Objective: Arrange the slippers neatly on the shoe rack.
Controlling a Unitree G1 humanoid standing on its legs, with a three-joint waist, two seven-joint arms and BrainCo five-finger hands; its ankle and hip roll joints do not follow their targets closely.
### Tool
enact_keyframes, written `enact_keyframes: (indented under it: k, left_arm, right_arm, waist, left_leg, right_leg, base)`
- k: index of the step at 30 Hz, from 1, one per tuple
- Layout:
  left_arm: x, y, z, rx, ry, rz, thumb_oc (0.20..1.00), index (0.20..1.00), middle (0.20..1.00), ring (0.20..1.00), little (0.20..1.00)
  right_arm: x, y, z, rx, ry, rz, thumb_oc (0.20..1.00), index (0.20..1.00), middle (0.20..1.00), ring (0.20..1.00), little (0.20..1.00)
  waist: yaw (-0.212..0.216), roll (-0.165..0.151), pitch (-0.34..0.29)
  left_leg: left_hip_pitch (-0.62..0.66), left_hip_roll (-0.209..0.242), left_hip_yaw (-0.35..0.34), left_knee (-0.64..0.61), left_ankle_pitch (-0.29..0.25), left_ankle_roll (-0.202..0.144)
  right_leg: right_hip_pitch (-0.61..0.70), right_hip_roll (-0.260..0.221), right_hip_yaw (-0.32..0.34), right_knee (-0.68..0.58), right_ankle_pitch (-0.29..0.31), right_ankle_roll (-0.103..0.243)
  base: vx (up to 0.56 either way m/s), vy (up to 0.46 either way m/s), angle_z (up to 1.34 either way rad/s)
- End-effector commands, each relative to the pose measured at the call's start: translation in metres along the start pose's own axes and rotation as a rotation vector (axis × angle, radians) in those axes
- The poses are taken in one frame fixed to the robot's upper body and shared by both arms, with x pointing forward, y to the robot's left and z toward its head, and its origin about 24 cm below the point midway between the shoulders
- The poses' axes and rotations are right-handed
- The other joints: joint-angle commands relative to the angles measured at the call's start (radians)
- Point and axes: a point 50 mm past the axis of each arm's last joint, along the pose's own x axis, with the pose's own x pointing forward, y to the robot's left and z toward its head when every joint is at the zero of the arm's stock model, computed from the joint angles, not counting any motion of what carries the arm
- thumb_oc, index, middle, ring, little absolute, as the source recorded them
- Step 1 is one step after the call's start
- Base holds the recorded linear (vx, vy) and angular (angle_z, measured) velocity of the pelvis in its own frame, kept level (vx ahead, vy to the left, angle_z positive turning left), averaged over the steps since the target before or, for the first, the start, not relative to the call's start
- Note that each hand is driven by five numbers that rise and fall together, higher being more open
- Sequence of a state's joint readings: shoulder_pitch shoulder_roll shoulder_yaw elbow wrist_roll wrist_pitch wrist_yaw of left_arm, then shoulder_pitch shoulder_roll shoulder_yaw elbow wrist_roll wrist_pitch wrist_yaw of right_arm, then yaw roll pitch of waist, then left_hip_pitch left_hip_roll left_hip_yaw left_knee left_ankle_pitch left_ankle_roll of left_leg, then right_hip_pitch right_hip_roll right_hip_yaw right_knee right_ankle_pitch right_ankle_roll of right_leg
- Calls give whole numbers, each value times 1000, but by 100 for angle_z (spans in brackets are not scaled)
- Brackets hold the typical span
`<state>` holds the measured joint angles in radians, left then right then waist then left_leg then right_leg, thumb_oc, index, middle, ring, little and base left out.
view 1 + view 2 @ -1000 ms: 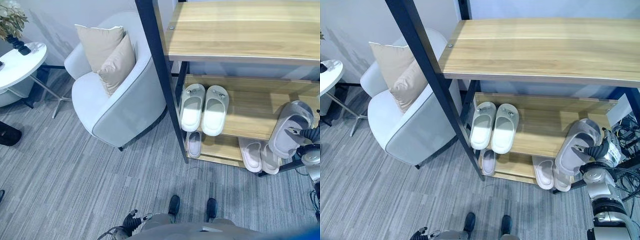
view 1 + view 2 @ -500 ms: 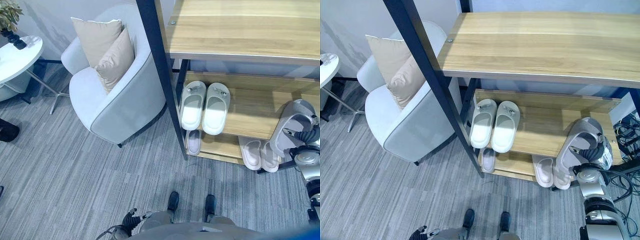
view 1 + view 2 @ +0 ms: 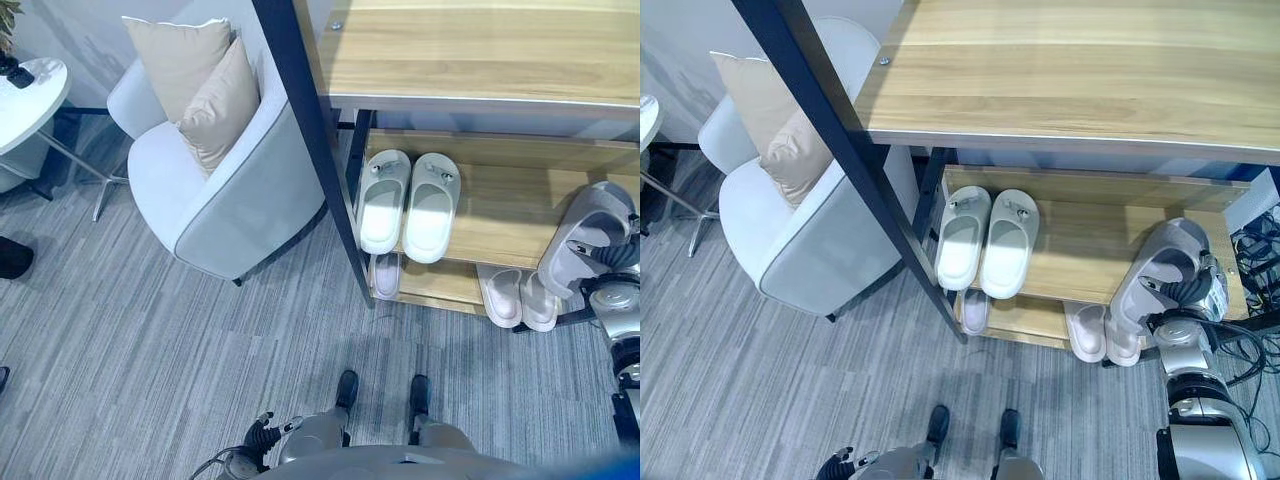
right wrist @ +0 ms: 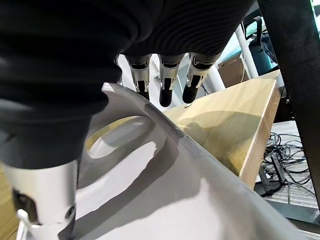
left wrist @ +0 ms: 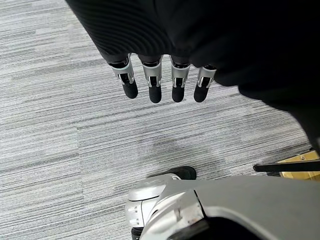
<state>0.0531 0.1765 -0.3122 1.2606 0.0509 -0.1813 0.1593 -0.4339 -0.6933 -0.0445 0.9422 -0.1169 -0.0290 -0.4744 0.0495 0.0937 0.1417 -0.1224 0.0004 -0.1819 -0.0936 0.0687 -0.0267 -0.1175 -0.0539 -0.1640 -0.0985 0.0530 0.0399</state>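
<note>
The shoe rack [image 3: 480, 60] has wooden shelves in a black frame. A white pair of slippers [image 3: 385, 205] lies side by side at the left of the middle shelf [image 3: 500, 215]. My right hand [image 3: 1188, 290] is open at a grey slipper [image 3: 590, 235], which is tilted, toe up, at the right end of that shelf. In the right wrist view its fingers [image 4: 167, 80] hang open over the grey slipper's strap [image 4: 165, 170]. A single slipper [image 3: 386, 275] and a pale pair [image 3: 503, 295] lie on the bottom shelf. My left hand [image 5: 152, 82] hangs open over the carpet.
A white armchair [image 3: 220, 200] with two beige cushions [image 3: 195, 85] stands just left of the rack's black post [image 3: 310, 140]. A round white table [image 3: 25, 95] is at the far left. Cables [image 3: 1255, 240] lie by the rack's right side. Grey carpet [image 3: 150, 340] lies in front.
The camera has moved, so the whole scene has shifted. My right hand is still open at the grey slipper at the middle shelf's right end, hardly moved relative to the rack.
</note>
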Motion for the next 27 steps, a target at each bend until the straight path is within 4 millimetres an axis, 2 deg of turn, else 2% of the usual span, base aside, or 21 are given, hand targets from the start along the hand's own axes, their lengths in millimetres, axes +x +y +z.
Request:
enact_keyframes:
  k: [1,3,4,5,6,7,17,20,23,27]
  left_arm:
    - [-2,-5,-13,48,75,-23,1000,1000,1000,1000,1000]
    - [-2,-4,-13,48,75,-22,1000,1000,1000,1000,1000]
    - [-2,-4,-13,48,75,-21,1000,1000,1000,1000,1000]
    - [-2,-4,-12,49,74,-21,1000,1000,1000,1000,1000]
    - [-2,-3,-12,48,73,-21,1000,1000,1000,1000,1000]
    - [-1,-3,-12,49,71,-20,1000,1000,1000,1000,1000]
    - [0,-1,-8,59,58,-14,1000,1000,1000,1000,1000]
    - [0,-1,-7,57,53,-10,1000,1000,1000,1000,1000]
    - [0,2,-9,48,54,1,1000,1000,1000,1000,1000]
    - [-1,0,-10,34,54,6,1000,1000,1000,1000,1000]
  right_arm:
    - [10,-20,9,-20,-54,-53,1000,1000,1000,1000,1000]
    - [13,-24,13,-30,-67,-66,1000,1000,1000,1000,1000]
    - [13,-24,14,-32,-69,-68,915,915,915,915,915]
    - [14,-25,15,-35,-72,-70,561,561,561,561,561]
    - [14,-25,15,-40,-74,-69,319,319,319,319,319]
    - [14,-25,15,-44,-75,-70,200,200,200,200,200]
    - [11,-22,6,-124,-68,-64,200,200,200,200,200]
    - [7,-21,10,-98,-106,-81,200,200,200,200,200]
    - [-11,-10,23,7,-239,-37,200,200,200,200,200]
    - [-36,-1,26,139,-308,-36,200,200,200,200,200]
  waist:
    - [25,-59,-17]
    - [28,-61,-16]
    - [28,-62,-16]
    - [28,-63,-15]
    - [28,-63,-14]
    - [28,-64,-13]
    - [23,-66,-9]
    - [23,-67,-8]
    - [20,-76,-10]
    - [11,-85,-21]
  left_leg:
    - [24,-31,-22,6,-80,-15]
    - [23,-30,-21,6,-81,-16]
    - [23,-29,-21,6,-81,-16]
    - [23,-28,-20,6,-81,-17]
    - [22,-28,-20,6,-80,-17]
    - [23,-28,-20,6,-80,-17]
    - [23,-30,-15,6,-83,-15]
    - [24,-30,-15,6,-83,-15]
    - [35,-30,-13,6,-88,-12]
    - [48,-28,-6,6,-93,-8]
  right_leg:
    - [80,-61,-18,11,-70,79]
    - [79,-60,-17,11,-72,79]
    - [79,-60,-17,11,-72,79]
    - [79,-59,-16,11,-72,79]
    - [79,-58,-16,11,-73,79]
    - [79,-58,-16,11,-73,79]
    - [82,-60,-19,11,-74,79]
    - [83,-61,-19,11,-74,80]
    - [94,-62,-25,12,-75,83]
    - [107,-61,-28,14,-78,84]
  base:
    - [0,0,0]
    - [0,0,0]
    - [0,0,0]
    - [0,0,0]
    - [0,0,0]
    - [0,0,0]
    - [0,0,0]
    - [0,0,0]
    - [2,12,0]
    - [6,4,2]
